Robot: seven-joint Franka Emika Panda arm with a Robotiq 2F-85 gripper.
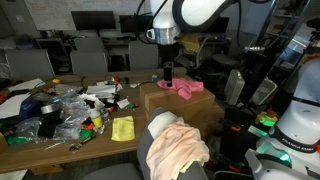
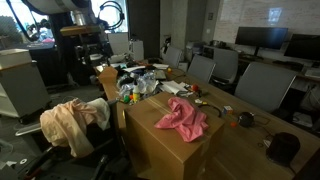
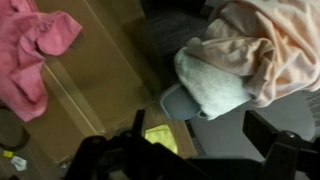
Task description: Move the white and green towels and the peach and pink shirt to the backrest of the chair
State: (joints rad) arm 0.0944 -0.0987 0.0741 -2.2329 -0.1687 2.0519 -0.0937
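Note:
The pink shirt [image 1: 185,90] lies crumpled on a cardboard box [image 1: 200,108]; it also shows in an exterior view [image 2: 182,118] and in the wrist view [image 3: 35,50]. The peach shirt [image 1: 180,147] is draped over the chair, as seen from the other side too [image 2: 65,125] and in the wrist view [image 3: 265,45]. The white towel [image 1: 160,123] lies on the chair beside it, also in the wrist view [image 3: 212,85]. The green towel [image 1: 122,128] lies flat on the table edge, also in the wrist view [image 3: 160,138]. My gripper [image 1: 168,73] hangs high above the chair, beside the box, open and empty [image 3: 200,140].
The wooden table [image 1: 60,145] holds a heap of clutter [image 1: 65,108] of bags, bottles and small items. Office chairs [image 2: 262,85] stand around the table. A white machine with green lights [image 1: 290,135] stands next to the chair.

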